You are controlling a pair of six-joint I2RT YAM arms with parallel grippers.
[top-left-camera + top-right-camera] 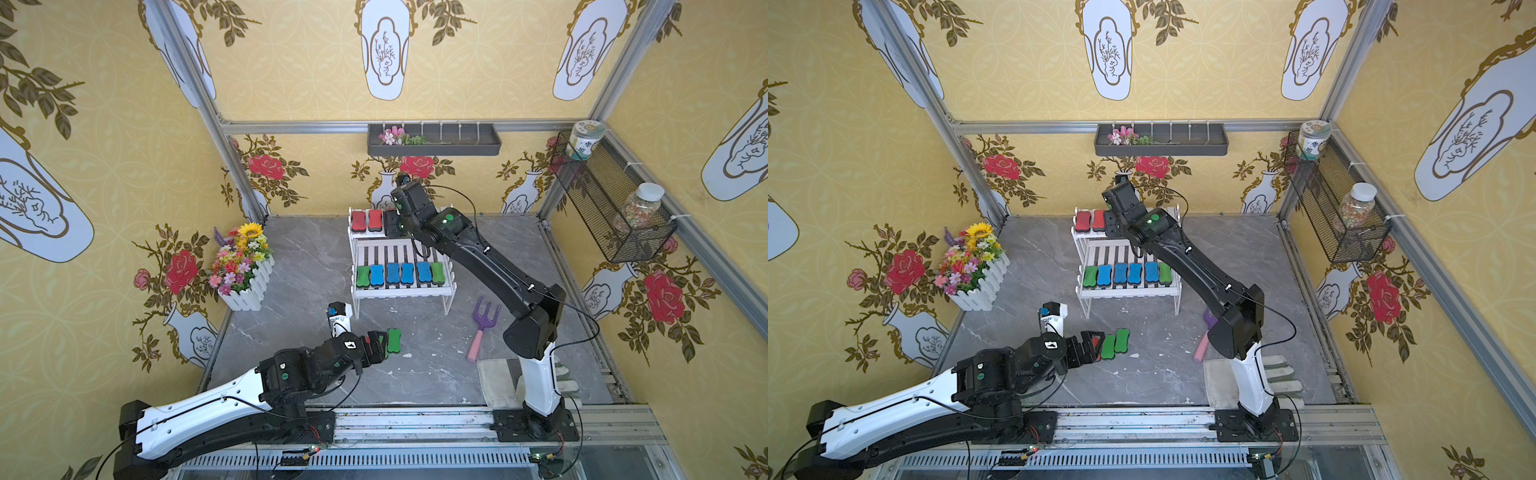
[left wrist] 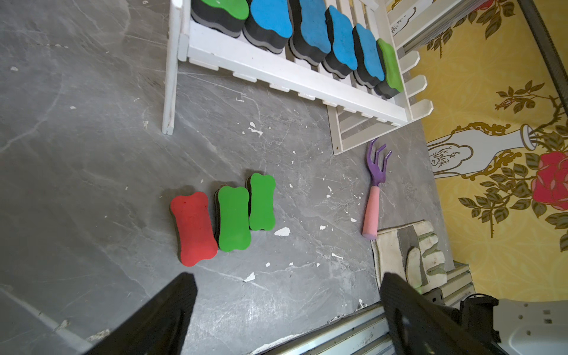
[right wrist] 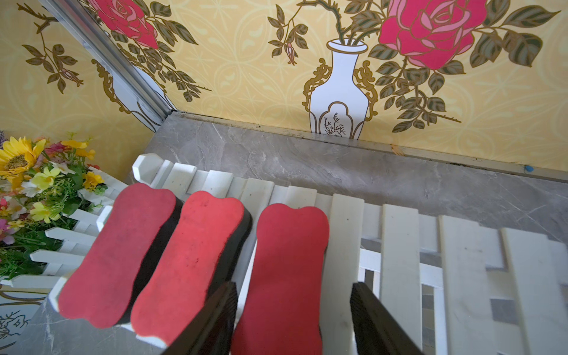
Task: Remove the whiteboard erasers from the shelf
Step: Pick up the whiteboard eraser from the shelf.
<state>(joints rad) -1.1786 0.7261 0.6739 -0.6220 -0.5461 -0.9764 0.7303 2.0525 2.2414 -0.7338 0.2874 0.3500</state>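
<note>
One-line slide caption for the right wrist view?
Right gripper, jaws open, straddles one red whiteboard eraser on the white slatted shelf, two other red erasers alongside.

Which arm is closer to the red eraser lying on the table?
Left. The left fingers hover beside that red eraser; the right fingers straddle another eraser on the shelf.

In a top view, the grey marble-look tabletop (image 1: pixel 307 266) bears a white slatted two-tier shelf (image 1: pixel 401 293) at centre, holding red bone-shaped foam erasers (image 1: pixel 358 220) above, green and blue erasers (image 1: pixel 392 273) below. Loose erasers (image 1: pixel 393 340) lie lower centre; white picket flower box (image 1: pixel 245 291) left, purple hand rake (image 1: pixel 482 328) and pale glove (image 1: pixel 496 380) lower right.
</note>
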